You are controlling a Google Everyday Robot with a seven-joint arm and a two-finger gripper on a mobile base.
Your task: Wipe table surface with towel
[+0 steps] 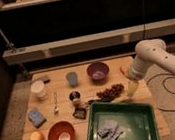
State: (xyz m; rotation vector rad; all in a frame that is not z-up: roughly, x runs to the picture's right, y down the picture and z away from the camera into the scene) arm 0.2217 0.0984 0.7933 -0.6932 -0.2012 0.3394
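The towel is a small grey-blue cloth lying crumpled inside the green tray at the front right of the table surface, a light wooden slatted top. My gripper hangs at the end of the white arm over the right side of the table, just behind the tray's far right corner. It points down, stands open and holds nothing. The towel lies in front of it and to its left, apart from it.
On the table are a purple bowl, a blue cup, a white cup, a spoon, a small can, a brown pile, a blue sponge, an orange and a red bowl. Cables lie on the floor at right.
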